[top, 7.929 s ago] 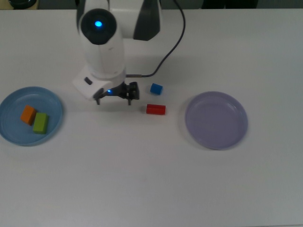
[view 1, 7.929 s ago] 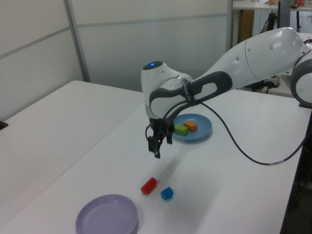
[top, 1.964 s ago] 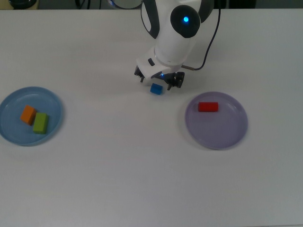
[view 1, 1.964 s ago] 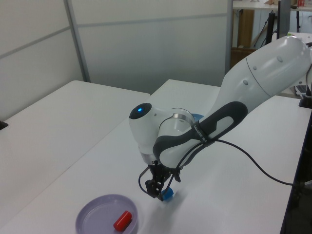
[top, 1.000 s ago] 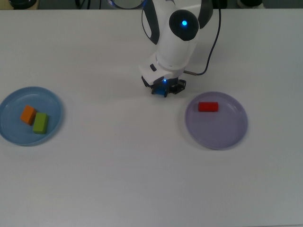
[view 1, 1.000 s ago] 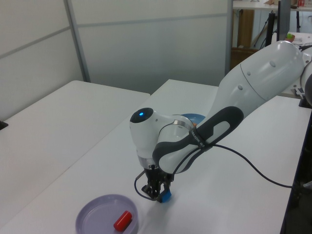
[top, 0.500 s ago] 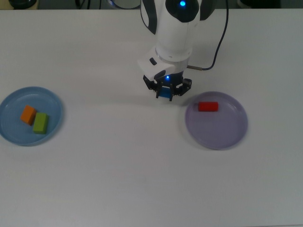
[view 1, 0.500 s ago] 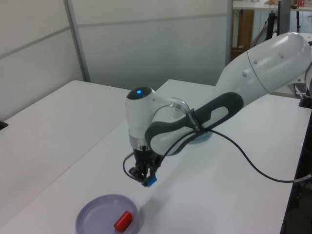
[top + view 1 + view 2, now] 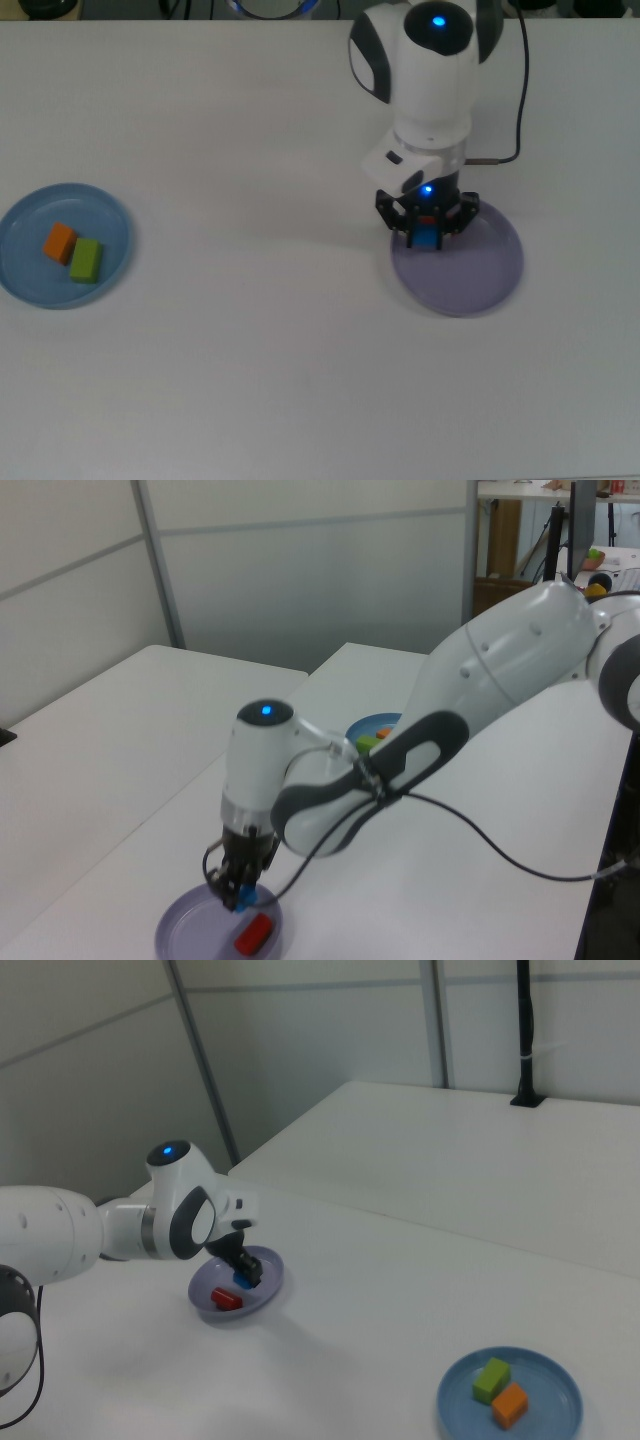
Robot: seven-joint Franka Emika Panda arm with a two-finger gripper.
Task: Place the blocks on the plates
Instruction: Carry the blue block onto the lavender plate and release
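End effector [image 9: 427,232] clamped on the blue cube [image 9: 427,238] over the lavender plate [image 9: 470,275].

Top view: the cube sits between the black fingers, above the plate's edge nearest the top view's left; the orange block [image 9: 59,242] and green block [image 9: 86,260] lie touching on the light blue plate [image 9: 30,215], well apart at the top view's left, on the white counter [image 9: 250,350].
Left view: the end effector [image 9: 240,895] holds the cube [image 9: 246,898] just above the lavender plate [image 9: 190,930], beside the red block [image 9: 254,934] lying in it.
Right view: the cube [image 9: 242,1281] hangs above the lavender plate [image 9: 260,1295], the red block [image 9: 226,1299] lying in the plate; the green block [image 9: 490,1380] and orange block [image 9: 509,1405] rest on the light blue plate [image 9: 555,1420].
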